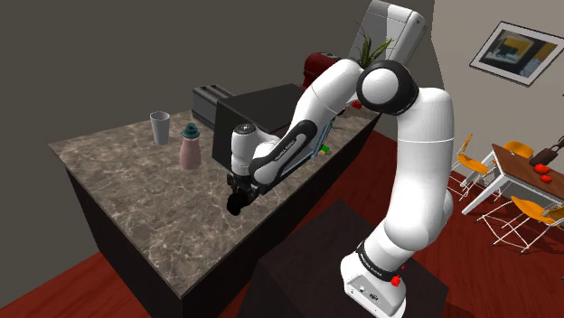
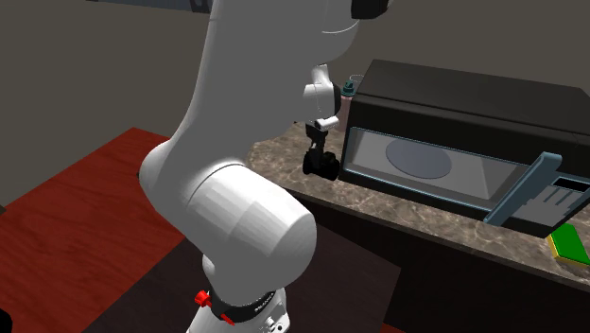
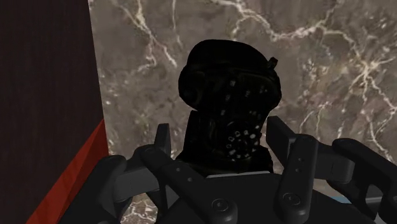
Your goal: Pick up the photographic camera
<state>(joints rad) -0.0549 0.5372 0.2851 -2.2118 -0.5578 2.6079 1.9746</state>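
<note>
The photographic camera (image 3: 229, 95) is an all-black body, and it sits between the two fingers of my gripper (image 3: 221, 137). The fingers are open around its sides. In the shoulder view the gripper (image 1: 237, 191) points down over the brown marble counter (image 1: 136, 190), close to the edge that faces the stand, with the camera (image 1: 236, 204) standing beneath it as a black lump. In the second exterior view the camera (image 2: 321, 166) stands under the hand, next to the black oven's corner. The camera's underside touches the counter.
A black microwave-like oven (image 2: 454, 132) with its door shut stands right beside the gripper. Farther along the counter are a pink bottle (image 1: 190, 147), a grey cup (image 1: 161, 126) and a toaster (image 1: 212, 95). A green item (image 2: 570, 242) lies past the oven door.
</note>
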